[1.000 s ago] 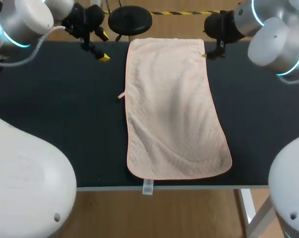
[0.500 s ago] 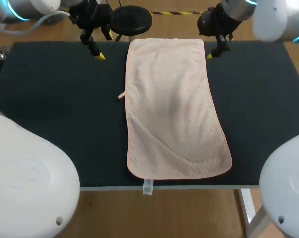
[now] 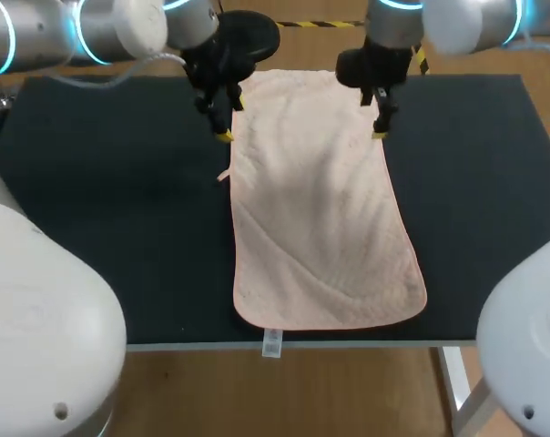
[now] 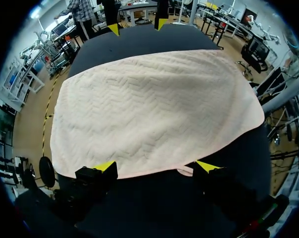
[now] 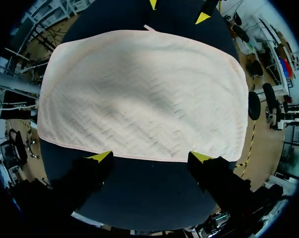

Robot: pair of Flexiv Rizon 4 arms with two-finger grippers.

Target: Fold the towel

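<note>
- left gripper (image 3: 225, 135) has come in from the far left corner of the dark cloth-covered table (image 3: 93, 182) and now hangs at the left long edge of the pale pink quilted rectangular towel (image 3: 320, 209), near its far end.
- left wrist view: its fingers stand wide apart, holding nothing. the towel's hem runs just ahead of the two yellow tips. i cannot tell whether the tips touch the cloth or the table.
- towel itself is unmoved: spread flat, lengthwise down the middle of the table. it reaches from the far edge to the near edge, where a small white tag (image 3: 271, 343) hangs over. a small pink loop (image 3: 224, 176) sticks out of the left hem.
- right gripper (image 3: 379, 127) has likewise moved in from the far right and sits at the right long edge, roughly opposite the left one. right wrist view: fingers spread wide and empty, with the hem just ahead of the tips.
- judgement: approach phase is still under way and no fold has been started. next move likely needs each gripper to lower and pinch its hem. a single-layer grip matters, or the cloth may slip.
</note>
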